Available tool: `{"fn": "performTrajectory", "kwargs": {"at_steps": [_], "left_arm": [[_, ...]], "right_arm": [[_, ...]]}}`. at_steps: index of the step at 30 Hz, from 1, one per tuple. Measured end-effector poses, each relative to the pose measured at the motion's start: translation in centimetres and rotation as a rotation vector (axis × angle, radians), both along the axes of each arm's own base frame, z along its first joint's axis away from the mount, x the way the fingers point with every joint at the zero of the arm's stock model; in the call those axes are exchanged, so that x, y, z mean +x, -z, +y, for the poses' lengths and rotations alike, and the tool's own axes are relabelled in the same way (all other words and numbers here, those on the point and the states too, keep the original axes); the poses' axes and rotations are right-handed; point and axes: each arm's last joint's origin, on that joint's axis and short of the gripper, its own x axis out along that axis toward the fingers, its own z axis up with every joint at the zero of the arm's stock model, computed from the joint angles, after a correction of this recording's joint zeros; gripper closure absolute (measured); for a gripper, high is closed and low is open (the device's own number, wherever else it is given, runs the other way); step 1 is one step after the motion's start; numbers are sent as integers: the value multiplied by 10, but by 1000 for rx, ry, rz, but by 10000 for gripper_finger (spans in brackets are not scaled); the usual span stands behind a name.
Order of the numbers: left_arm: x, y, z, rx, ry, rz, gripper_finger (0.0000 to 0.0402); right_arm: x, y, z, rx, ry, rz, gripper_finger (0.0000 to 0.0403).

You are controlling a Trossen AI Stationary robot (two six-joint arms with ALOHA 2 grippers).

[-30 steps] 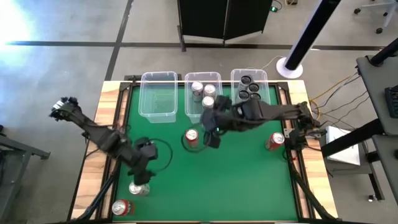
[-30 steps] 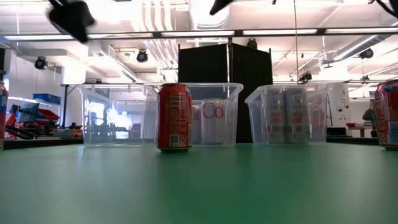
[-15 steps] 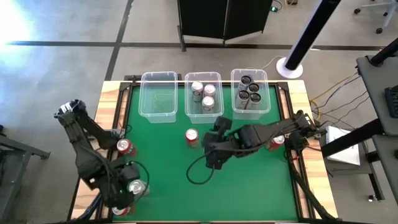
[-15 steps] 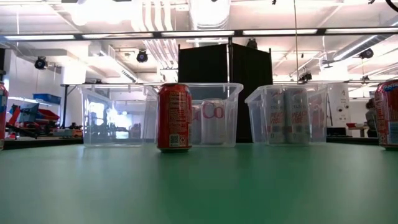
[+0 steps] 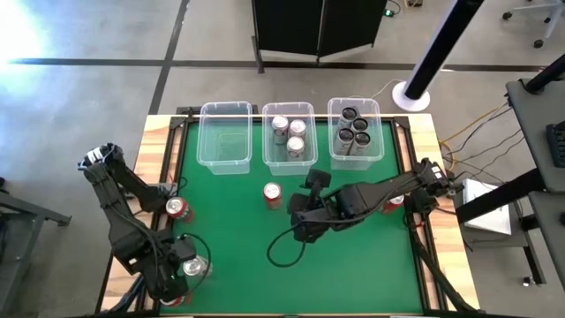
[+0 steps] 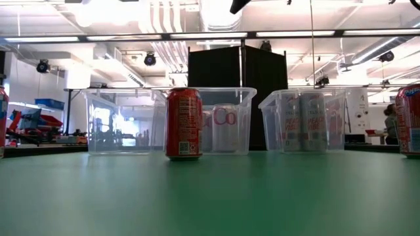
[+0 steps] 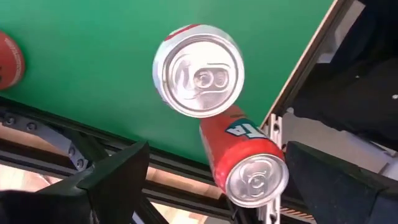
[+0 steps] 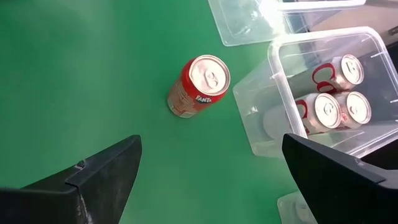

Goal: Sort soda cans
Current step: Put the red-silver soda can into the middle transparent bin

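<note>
My left gripper (image 5: 177,281) (image 7: 216,155) hangs open above the near left corner, touching nothing. Below it stand a silver can (image 7: 199,71) (image 5: 196,266) and a red can (image 7: 249,168) (image 5: 172,300). My right gripper (image 5: 303,225) (image 8: 211,146) is open and empty above mid-table. A red Fanta can (image 8: 199,87) (image 5: 273,194) (image 6: 183,123) stands upright just beyond it. Another red can (image 5: 179,208) stands by the left edge, and one (image 5: 388,203) sits half hidden behind the right arm.
Three clear bins line the far edge. The left bin (image 5: 224,137) holds nothing, the middle bin (image 5: 290,135) (image 8: 323,93) holds silver cans, and the right bin (image 5: 356,132) holds dark-topped silver cans. A loose cable (image 5: 282,252) hangs from the right arm. Wooden rails border the green table.
My left gripper has swung from mid-left toward the near left corner and now hangs over the silver and red cans there, uncovering the red can by the left edge. My right gripper has drawn back from the middle bin toward the near edge.
</note>
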Motion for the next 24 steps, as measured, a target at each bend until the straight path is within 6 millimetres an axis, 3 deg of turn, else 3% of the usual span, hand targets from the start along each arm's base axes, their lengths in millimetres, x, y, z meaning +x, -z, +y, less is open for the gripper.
{"fn": "performTrajectory", "kwargs": {"at_steps": [6, 12, 17, 24], "left_arm": [[2, -1, 0, 13, 11, -49, 40], [8, 2, 12, 84, 23, -22, 40], [14, -1, 11, 43, 24, -78, 40], [9, 5, 16, 65, 1, -34, 16]], "right_arm": [[-1, 0, 1, -19, 3, -3, 19], [-1, 6, 2, -35, 13, 9, 19], [-2, 16, 3, -36, 31, 32, 19], [-5, 27, 10, -37, 32, 51, 19]]}}
